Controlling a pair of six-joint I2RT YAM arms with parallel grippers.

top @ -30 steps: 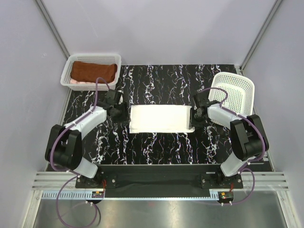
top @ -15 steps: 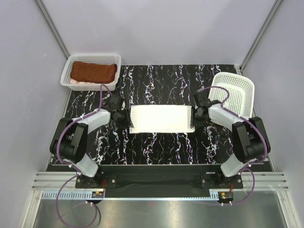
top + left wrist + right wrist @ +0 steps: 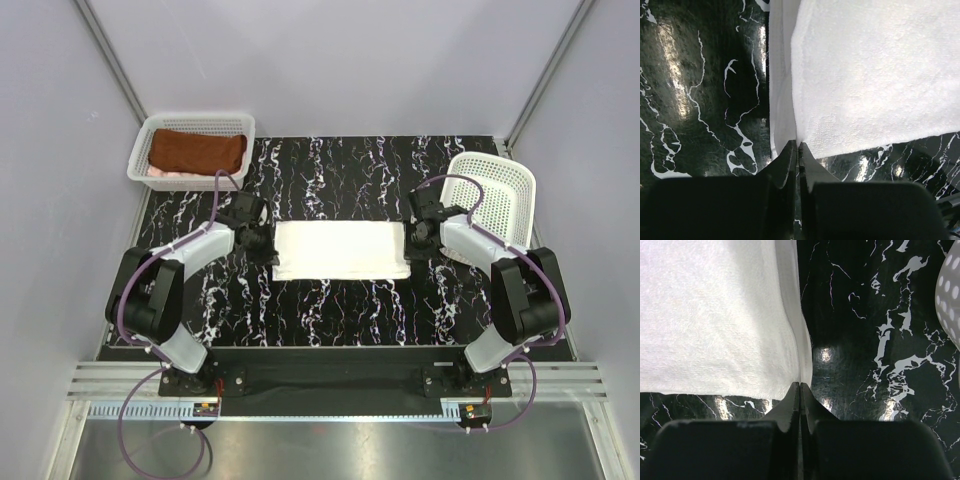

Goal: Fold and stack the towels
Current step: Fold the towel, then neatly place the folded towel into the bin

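Left gripper (image 3: 261,240) is closed, its fingertips (image 3: 790,150) pinching the near left corner of the white towel (image 3: 340,250); since half a second ago it has edged slightly toward the near side. Beyond it, in the far left basket (image 3: 200,118), the rust-brown towel (image 3: 197,152) lies folded on the pale pink towel (image 3: 160,173), both unmoved. The white towel lies folded flat mid-table (image 3: 330,310), and its right end now sits flatter than before. Right gripper (image 3: 411,240) is likewise closed, nipping the towel's near right corner, and has shifted a little farther away. Just right of it the second basket (image 3: 495,190) stands tilted.
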